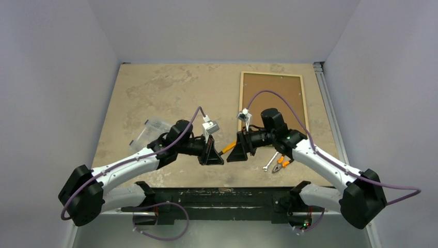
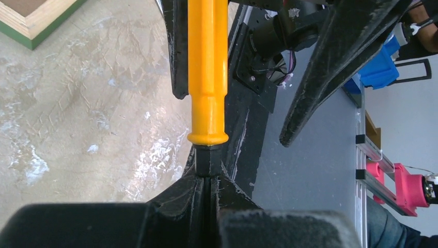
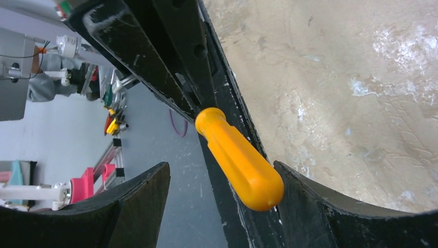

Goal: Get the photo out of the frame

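Left gripper [image 1: 218, 156]: clamped tight on the dark neck of a screwdriver [image 1: 229, 149], just below its orange handle; in the left wrist view the fingers [image 2: 181, 194] meet around that neck.
Right gripper [image 1: 235, 151]: jaws apart, one on each side of the handle. One finger [image 3: 310, 206] is beside the butt end and the other stands clear of it.
Screwdriver: hangs in the air between the two arms over the table's [image 1: 170, 98] near edge.
Frame [image 1: 241, 101]: flat on the table at the back, right of centre, back side up, partly under the right arm. Its green edge shows in the left wrist view [image 2: 51, 26].
Photo [image 1: 272, 95]: inside the frame, only its plain brown back showing.
Box [image 1: 150, 129]: clear plastic, beside the left arm.
Wrench [image 1: 268, 164] and pliers [image 1: 281, 164]: on the table beside the right arm.
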Controlling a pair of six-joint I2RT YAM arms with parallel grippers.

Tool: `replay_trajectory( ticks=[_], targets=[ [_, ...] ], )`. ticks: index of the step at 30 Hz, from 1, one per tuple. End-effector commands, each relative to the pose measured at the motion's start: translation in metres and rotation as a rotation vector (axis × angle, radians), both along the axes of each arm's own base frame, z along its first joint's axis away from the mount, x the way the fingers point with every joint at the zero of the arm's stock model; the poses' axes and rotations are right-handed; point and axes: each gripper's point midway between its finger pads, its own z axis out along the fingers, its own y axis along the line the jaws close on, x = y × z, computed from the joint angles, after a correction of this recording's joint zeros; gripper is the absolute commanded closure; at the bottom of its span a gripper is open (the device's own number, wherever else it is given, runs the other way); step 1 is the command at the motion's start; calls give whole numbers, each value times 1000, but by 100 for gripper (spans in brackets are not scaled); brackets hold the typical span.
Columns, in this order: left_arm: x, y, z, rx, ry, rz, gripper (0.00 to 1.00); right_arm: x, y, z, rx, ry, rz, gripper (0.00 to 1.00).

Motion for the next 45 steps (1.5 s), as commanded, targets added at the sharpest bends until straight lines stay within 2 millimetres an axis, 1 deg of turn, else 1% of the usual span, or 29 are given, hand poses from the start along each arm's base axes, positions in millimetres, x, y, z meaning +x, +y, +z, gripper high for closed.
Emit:
replay_trajectory(
  ticks=[1,5,8,11,13,16,18,21,22,24,26,28,29,30,31,32,33,34,35,36,37,38,39,40,41,42,43,44,45],
  targets=[
    [-2,-9,20,-65,-49,-69,100,-4,8,26,76,-66,90,30],
    [-8,-11,22,-84,-45,-104,100,-2,14,29,99,-42,114,31],
    [-12,-12,22,-85,-38,-118,100,-7,18,32,146,5,170,31],
    [-16,-13,21,-83,-33,-134,100,-6,21,30,154,17,184,41],
    [-18,-14,20,-78,-32,-139,100,-8,20,30,164,19,200,46],
    [-20,-15,19,-75,-27,-148,100,-11,20,34,190,8,219,50],
    [-21,-15,18,-74,-24,-153,100,-13,21,35,199,15,234,56],
    [-21,-16,17,-72,-22,-157,100,-15,20,31,194,26,245,69],
    [-21,-16,18,-72,-22,-157,100,-16,20,30,191,27,248,71],
    [-21,-16,18,-73,-24,-158,100,-18,20,27,182,32,254,71],
    [-21,-16,18,-70,-26,-157,100,-20,21,26,181,31,262,66],
    [-22,-16,19,-73,-28,-160,100,-20,21,24,180,29,261,67],
    [-22,-16,18,-72,-25,-162,100,-20,21,23,177,28,256,73],
    [-22,-16,18,-73,-25,-163,100,-19,22,23,177,28,255,84],
    [-23,-16,18,-75,-25,-162,100,-20,22,24,177,28,256,97],
    [-22,-16,19,-75,-21,-159,100,-19,22,23,169,24,246,100],
    [-22,-16,20,-78,-16,-153,100,-17,22,21,150,13,223,100],
    [-20,-16,24,-81,-14,-136,96,-11,21,18,120,-9,179,100],
    [-18,-15,26,-78,-12,-114,84,-4,20,15,86,-32,120,100],
    [-14,-14,30,-77,-14,-91,69,4,18,13,60,-48,56,100],
    [-9,-11,34,-76,-16,-60,44,12,16,11,42,-54,-13,100],
    [-2,-7,39,-76,-18,-15,22,20,14,10,24,-57,-76,100],
    [5,-2,46,-87,-22,22,12,29,10,8,-6,-63,-149,100],
    [17,5,53,-90,-29,84,8,39,6,6,-32,-71,-224,100],
    [28,17,57,-71,-16,161,5,49,1,5,-55,-80,-300,100],
    [42,29,62,-56,-13,249,4,64,-10,1,-95,-97,-418,100],
    [56,44,66,-38,-6,344,3,70,-17,-2,-115,-106,-476,100],
    [69,60,72,-21,-4,441,1,85,-30,-6,-153,-124,-592,100],
    [80,75,76,5,-1,530,0,95,-44,-11,-198,-142,-679,100]
  ],
)
